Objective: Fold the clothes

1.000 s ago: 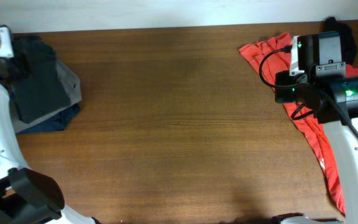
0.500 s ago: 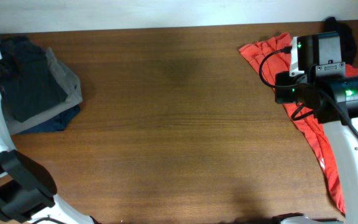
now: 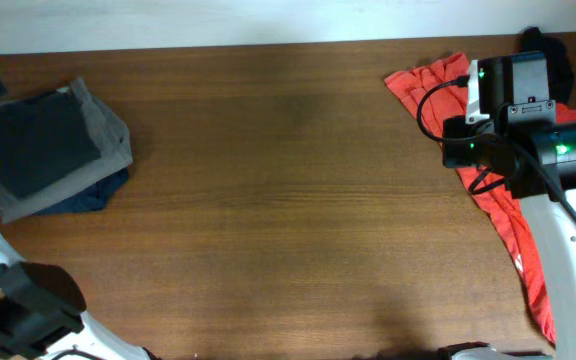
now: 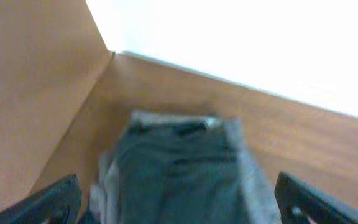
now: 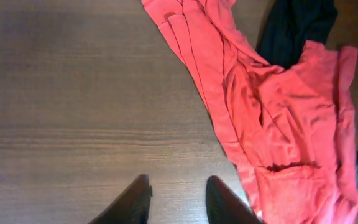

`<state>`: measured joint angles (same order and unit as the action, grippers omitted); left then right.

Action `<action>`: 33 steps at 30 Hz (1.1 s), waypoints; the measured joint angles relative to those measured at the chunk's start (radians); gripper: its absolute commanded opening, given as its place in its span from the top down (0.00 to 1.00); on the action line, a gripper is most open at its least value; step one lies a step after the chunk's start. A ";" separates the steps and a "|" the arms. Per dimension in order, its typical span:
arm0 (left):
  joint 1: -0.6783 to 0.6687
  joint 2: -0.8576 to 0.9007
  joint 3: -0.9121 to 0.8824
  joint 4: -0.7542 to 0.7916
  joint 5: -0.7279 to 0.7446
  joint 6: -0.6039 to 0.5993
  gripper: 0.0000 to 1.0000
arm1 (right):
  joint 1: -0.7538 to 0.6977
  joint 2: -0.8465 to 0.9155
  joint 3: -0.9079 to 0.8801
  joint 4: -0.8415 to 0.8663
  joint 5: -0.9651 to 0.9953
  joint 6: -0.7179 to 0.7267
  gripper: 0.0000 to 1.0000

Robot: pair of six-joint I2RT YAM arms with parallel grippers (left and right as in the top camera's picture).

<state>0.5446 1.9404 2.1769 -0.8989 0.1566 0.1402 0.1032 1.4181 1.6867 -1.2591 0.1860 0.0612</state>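
A folded stack lies at the table's left end, with a dark charcoal garment (image 3: 38,145) on top, a grey one (image 3: 114,135) under it and a navy one (image 3: 93,198) at the bottom. My left gripper (image 4: 179,199) is open wide, fingers apart on either side of the charcoal garment (image 4: 173,168), holding nothing. A crumpled red garment (image 3: 513,225) lies at the right, partly under my right arm (image 3: 513,110). In the right wrist view my right gripper (image 5: 178,199) is open over bare wood, just left of the red garment (image 5: 278,112).
A black garment (image 3: 565,60) lies at the far right corner, touching the red one, and shows in the right wrist view as the black garment (image 5: 297,25). A light wall runs along the table's back edge (image 3: 268,42). Brown wood (image 3: 288,200) spans the middle.
My left gripper has opened and drawn back up and to the left, leaving the charcoal garment flat on the stack. The right arm has stayed in place.
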 measured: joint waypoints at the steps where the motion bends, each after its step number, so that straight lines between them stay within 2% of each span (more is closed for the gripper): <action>1: -0.013 -0.001 0.045 -0.039 0.017 -0.002 0.01 | 0.000 0.000 0.000 -0.005 0.000 0.001 0.50; 3: -0.043 -0.007 0.087 -0.078 0.040 -0.003 0.01 | 0.000 0.000 0.000 -0.010 -0.004 0.003 0.44; 8: -0.172 -0.019 0.109 -0.187 0.079 -0.006 0.01 | 0.000 0.000 0.000 -0.015 -0.011 -0.008 0.36; 9: -0.207 -0.019 0.109 -0.220 0.083 -0.006 0.01 | 0.000 0.002 0.000 -0.015 -0.014 -0.006 0.40; 11: -0.271 -0.019 0.109 -0.273 0.089 -0.006 0.01 | 0.000 0.008 0.000 -0.012 -0.023 -0.007 0.57; 13: -0.336 -0.019 0.109 -0.348 0.096 -0.006 0.01 | 0.000 0.031 0.000 0.010 -0.053 -0.034 0.81; 14: -0.381 -0.019 0.109 -0.390 0.101 -0.006 0.01 | 0.000 0.055 0.000 0.027 -0.084 -0.054 0.86; 18: -0.477 -0.019 0.109 -0.506 0.102 -0.008 0.01 | -0.001 0.154 0.000 0.114 -0.153 -0.092 0.91; 23: -0.586 -0.018 0.109 -0.585 0.102 -0.010 0.01 | -0.001 0.365 0.000 0.305 -0.193 -0.141 0.94; 33: -0.642 -0.018 0.109 -0.604 0.102 -0.010 0.01 | -0.035 0.664 0.000 0.531 -0.212 -0.169 0.95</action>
<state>-0.0971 1.9228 2.2860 -1.5032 0.2584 0.1307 0.0677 2.0819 1.6867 -0.7277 -0.0265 -0.1081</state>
